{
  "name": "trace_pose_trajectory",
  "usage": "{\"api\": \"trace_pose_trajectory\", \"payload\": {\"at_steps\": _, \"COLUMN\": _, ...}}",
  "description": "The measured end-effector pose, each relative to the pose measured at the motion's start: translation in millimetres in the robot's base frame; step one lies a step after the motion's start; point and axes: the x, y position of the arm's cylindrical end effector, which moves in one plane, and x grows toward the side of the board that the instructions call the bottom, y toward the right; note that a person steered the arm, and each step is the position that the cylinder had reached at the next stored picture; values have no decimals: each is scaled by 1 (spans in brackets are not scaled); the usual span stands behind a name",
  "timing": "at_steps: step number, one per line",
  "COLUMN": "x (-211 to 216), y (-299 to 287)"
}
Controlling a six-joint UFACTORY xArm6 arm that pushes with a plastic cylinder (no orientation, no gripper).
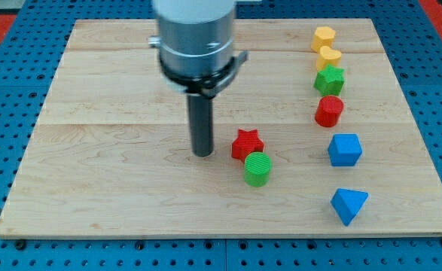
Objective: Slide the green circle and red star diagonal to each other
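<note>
The red star (247,143) lies near the middle of the wooden board (115,188). The green circle (257,168) sits just below it and slightly to the right, touching or nearly touching it. My tip (202,153) rests on the board just left of the red star, with a small gap between them, and up-left of the green circle.
A column of blocks stands at the view's right: a yellow block (324,38), a second yellow block (329,56), a green star (329,80), a red cylinder (329,111), a blue cube (345,150) and a blue triangle (349,205).
</note>
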Motion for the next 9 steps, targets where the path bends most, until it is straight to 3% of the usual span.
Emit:
{"api": "trace_pose_trajectory", "payload": {"at_steps": 1, "x": 11, "y": 17}}
{"api": "trace_pose_trajectory", "payload": {"at_steps": 2, "x": 11, "y": 75}}
{"api": "trace_pose_trajectory", "payload": {"at_steps": 4, "x": 33, "y": 52}}
{"api": "trace_pose_trajectory", "payload": {"at_steps": 7, "x": 37, "y": 170}}
{"api": "trace_pose_trajectory", "payload": {"at_steps": 8, "x": 37, "y": 172}}
{"api": "trace_pose_trajectory", "payload": {"at_steps": 9, "x": 39, "y": 111}}
